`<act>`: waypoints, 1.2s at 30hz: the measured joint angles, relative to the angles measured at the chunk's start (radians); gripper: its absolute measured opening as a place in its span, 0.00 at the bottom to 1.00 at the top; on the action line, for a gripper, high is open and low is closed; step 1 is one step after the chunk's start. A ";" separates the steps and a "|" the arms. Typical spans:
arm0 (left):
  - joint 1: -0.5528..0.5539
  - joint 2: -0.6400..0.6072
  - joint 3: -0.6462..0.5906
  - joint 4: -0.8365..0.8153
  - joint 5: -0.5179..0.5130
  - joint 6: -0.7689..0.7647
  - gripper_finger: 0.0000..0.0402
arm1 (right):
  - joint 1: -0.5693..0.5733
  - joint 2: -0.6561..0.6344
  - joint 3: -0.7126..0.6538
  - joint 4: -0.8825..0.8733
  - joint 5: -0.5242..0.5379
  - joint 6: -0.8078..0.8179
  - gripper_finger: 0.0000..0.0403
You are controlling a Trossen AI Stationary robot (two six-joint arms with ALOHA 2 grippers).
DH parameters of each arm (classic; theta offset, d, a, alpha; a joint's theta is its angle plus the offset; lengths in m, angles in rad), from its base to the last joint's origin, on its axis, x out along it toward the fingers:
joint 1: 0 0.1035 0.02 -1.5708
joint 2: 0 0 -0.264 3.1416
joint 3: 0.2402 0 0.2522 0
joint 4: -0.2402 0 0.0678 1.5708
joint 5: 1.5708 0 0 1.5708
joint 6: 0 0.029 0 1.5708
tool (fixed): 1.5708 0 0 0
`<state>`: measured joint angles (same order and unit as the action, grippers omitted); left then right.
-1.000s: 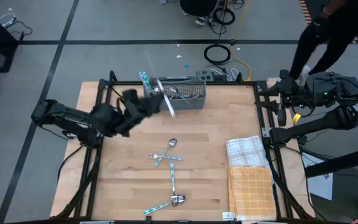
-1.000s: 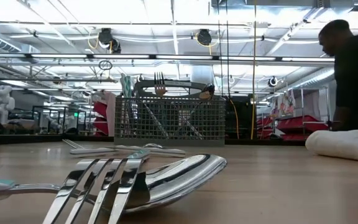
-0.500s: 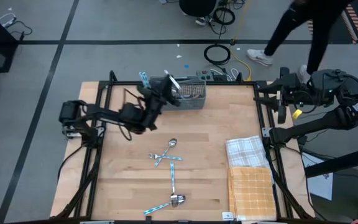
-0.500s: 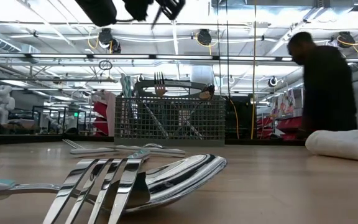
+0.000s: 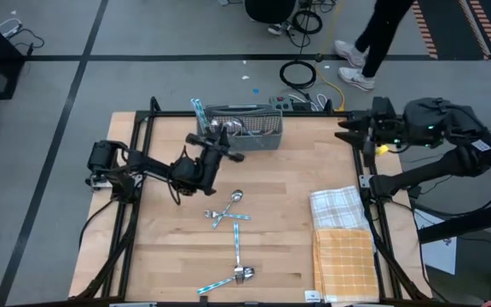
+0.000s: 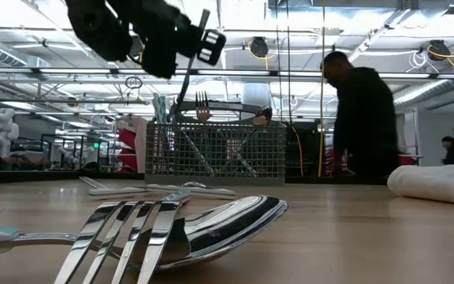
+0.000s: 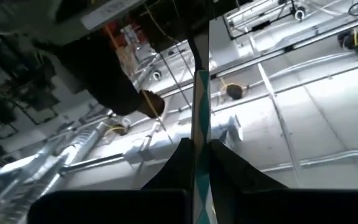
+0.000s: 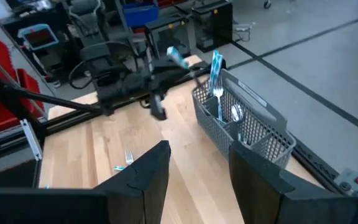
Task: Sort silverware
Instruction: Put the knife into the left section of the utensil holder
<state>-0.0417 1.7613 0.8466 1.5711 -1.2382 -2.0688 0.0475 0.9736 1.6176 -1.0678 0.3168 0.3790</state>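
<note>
Between my left gripper's [image 7: 197,163] pressed-together fingers [image 7: 173,165] sits one blue-handled piece [image 7: 199,106], pinched at the handle with its metal end angled down toward the mesh basket [image 5: 258,130] at the table's twelve o'clock edge. I can't tell whether it is a knife, fork or spoon. From low down the blade or stem [image 6: 186,63] hangs slanted just above the basket rim, not upright — so my worry is that it catches the wire wall or the forks already standing inside [image 6: 202,105] and tips out, or lands in the wrong compartment. A thin handle in a narrow pinch may also swivel on release. More silverware lies loose toward six o'clock: a crossed pair [image 5: 227,210] and another cluster [image 5: 237,273] nearer the edge. My right gripper [image 8: 197,165] waits off the three o'clock side, fingers spread and empty. A person [image 6: 361,118] is walking behind the table, beyond twelve o'clock.
</note>
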 joint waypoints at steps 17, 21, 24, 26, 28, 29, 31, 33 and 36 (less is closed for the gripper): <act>0.196 -0.157 0.028 0.001 0.344 0.145 0.06 | 0.000 0.100 -0.001 0.002 0.005 -0.058 0.39; 0.209 -0.157 0.028 -0.002 0.396 0.194 0.06 | 0.000 0.100 -0.001 0.001 0.048 -0.058 0.39; 0.189 -0.157 0.028 -0.001 0.425 0.208 0.06 | 0.000 0.100 -0.001 0.001 0.052 -0.067 0.39; 0.183 -0.157 0.027 -0.002 0.443 0.194 0.06 | 0.000 0.100 -0.001 0.000 0.053 -0.075 0.39; 0.200 -0.157 0.027 -0.001 0.581 0.170 0.06 | 0.000 0.100 -0.001 0.000 0.053 -0.077 0.39; 0.206 -0.157 0.028 -0.001 0.642 0.142 0.06 | 0.000 0.100 -0.001 0.000 0.053 -0.077 0.39; 0.199 -0.159 0.031 -0.001 0.645 0.113 0.06 | 0.000 0.100 -0.001 0.000 0.057 -0.078 0.39; 0.198 -0.178 0.031 -0.010 0.681 0.077 0.06 | 0.000 0.100 -0.001 0.000 0.077 -0.078 0.39; 0.216 -0.193 0.034 -0.011 0.841 -0.017 0.06 | 0.000 0.100 -0.001 0.000 0.084 -0.078 0.39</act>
<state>0.1742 1.5687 0.8806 1.5601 -0.3975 -2.0863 0.0475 1.0737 1.6169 -1.0676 0.4011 0.3010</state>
